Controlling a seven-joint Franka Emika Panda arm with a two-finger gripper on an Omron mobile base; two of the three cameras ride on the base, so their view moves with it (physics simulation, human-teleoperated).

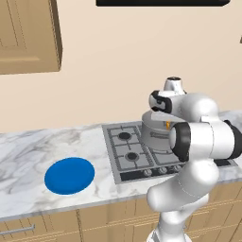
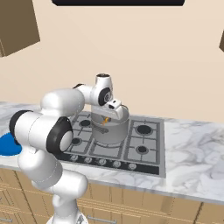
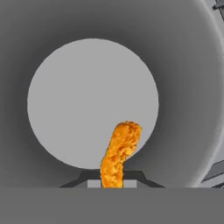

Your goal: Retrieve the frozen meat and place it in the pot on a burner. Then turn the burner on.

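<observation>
The grey metal pot (image 1: 152, 134) (image 2: 114, 133) stands on a burner of the stove. My gripper (image 2: 106, 119) (image 1: 167, 124) hangs at the pot's rim, pointing down into it. Its jaws are shut on the frozen meat (image 3: 119, 153), a thin orange piece that dangles over the pot's pale round bottom (image 3: 78, 96). From the base views the frozen meat (image 2: 105, 121) (image 1: 167, 125) is only a small orange speck just inside the rim.
The grey gas stove (image 1: 124, 160) (image 2: 146, 146) has a row of knobs (image 1: 156, 171) (image 2: 103, 162) along its front edge. A round blue plate (image 1: 69, 175) (image 2: 6, 145) lies on the marble counter to the left. Wooden cabinets hang above.
</observation>
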